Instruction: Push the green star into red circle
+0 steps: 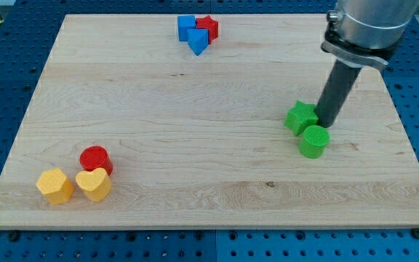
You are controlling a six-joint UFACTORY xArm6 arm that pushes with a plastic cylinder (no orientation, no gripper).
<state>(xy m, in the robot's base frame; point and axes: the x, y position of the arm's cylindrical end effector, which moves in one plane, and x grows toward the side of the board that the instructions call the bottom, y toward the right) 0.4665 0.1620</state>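
The green star [300,116] lies at the view's right on the wooden board [195,109]. My tip [325,124] is right beside the star, on its right side, touching or nearly touching it. A green cylinder [314,141] sits just below the tip and the star. The red circle [95,159] is a red cylinder far off at the view's lower left.
A yellow hexagon block [54,185] and a yellow heart [94,184] sit just below the red circle. At the view's top centre a blue cube [187,27], a blue triangle [198,41] and a red star [208,28] cluster together. The board's edges drop to a blue perforated table.
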